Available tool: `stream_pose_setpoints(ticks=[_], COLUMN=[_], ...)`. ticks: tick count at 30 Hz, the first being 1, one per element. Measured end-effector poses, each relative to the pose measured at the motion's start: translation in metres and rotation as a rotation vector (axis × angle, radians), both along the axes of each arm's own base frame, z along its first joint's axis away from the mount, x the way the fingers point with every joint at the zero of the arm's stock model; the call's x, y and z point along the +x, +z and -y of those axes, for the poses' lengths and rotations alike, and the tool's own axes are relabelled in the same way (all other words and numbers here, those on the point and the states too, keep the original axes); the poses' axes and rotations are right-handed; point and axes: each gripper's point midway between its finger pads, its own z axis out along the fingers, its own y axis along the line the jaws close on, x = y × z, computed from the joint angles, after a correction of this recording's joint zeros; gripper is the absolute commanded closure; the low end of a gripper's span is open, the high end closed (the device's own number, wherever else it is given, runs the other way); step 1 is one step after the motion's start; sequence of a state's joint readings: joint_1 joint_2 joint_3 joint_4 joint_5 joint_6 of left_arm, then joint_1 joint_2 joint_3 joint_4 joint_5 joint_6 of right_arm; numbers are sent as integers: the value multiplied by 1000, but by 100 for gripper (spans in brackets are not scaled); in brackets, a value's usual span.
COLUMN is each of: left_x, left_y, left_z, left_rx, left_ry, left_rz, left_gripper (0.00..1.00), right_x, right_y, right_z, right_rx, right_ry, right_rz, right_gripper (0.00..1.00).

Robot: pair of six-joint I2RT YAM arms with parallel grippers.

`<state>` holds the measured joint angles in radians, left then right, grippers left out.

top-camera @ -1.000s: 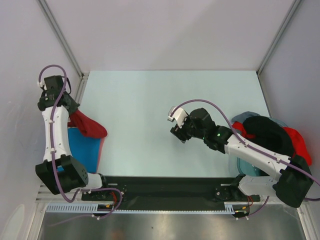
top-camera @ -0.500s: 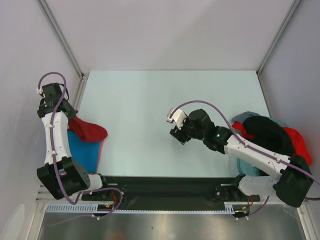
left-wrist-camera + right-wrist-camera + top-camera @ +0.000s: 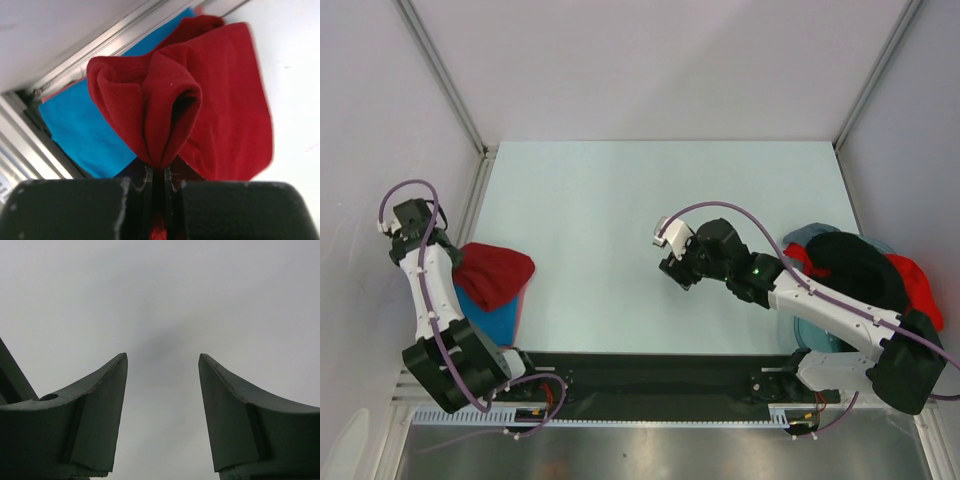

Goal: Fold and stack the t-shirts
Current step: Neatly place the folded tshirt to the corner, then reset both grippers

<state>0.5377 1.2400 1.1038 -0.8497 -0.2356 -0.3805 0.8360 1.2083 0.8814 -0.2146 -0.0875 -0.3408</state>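
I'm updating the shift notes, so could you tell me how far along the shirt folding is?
Done, it seems: a blue shirt lies flat at the left. In hand: the left gripper pinches a bunched dark red shirt above it. Left: the heap at the right, black, red and grey-blue, is unfolded; the right gripper hangs open, empty.

Left arm (image 3: 427,290): white links between black joint housings; right arm (image 3: 830,312) built alike, with a green light (image 3: 757,268) lit on one black joint; a purple cable (image 3: 410,182) runs along each arm in loose loops; white block (image 3: 670,232) fitted at the right wrist; left gripper (image 3: 159,175) body black, scuffed with pale specks; right gripper (image 3: 162,357) fingers (image 3: 100,405) dark grey-green, tapered, one round hole.
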Motion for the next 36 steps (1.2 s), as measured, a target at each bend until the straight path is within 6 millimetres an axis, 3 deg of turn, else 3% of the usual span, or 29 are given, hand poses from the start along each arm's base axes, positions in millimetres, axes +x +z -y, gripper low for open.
stream_pose_setpoints(ticks=[7, 11, 14, 15, 18, 20, 25, 27, 29, 30, 32, 36], left_x=[-31, -44, -52, -54, -59, -62, -60, -48, -29, -14, 11, 28], left_y=[-34, -43, -42, -41, -35, -27, -5, -3, -2, -5, -13, -28], left_z=[-2, -5, -11, -12, -13, -11, 2, 19, 43, 64, 113, 223], left_rx=[-83, -116, -123, -123, -112, -100, -69, -76, -103, -131, -212, -364], left_ry=[147, 218, 269, 282, 320, 334, 317, 250, 144, 58, -127, -519], left_rz=[-64, -85, -77, -72, -45, -15, 70, 85, 106, 130, 180, 215], left_gripper=[96, 89, 63, 45, 30, 25, 24, 23, 5, 0, 0, 0], right_x=[-1, -1, -1, -2, -3, -4, -11, -16, -21, -24, -27, -32], right_y=[0, 0, 0, 0, 0, 0, 2, -1, -5, -8, -12, -16], right_z=[-1, -1, -1, -1, -1, -1, -2, -3, -5, -5, -7, -1], right_rx=[-1, -1, -1, 0, 6, 17, 76, 107, 138, 155, 205, 343], right_ry=[3, 5, 4, 4, -3, -13, -41, -53, -67, -78, -105, -187], right_rz=[-1, -1, -1, -2, -13, -25, -79, -116, -162, -190, -244, -343], right_gripper=[37, 37, 37, 37, 36, 36, 36, 36, 36, 36, 36, 32])
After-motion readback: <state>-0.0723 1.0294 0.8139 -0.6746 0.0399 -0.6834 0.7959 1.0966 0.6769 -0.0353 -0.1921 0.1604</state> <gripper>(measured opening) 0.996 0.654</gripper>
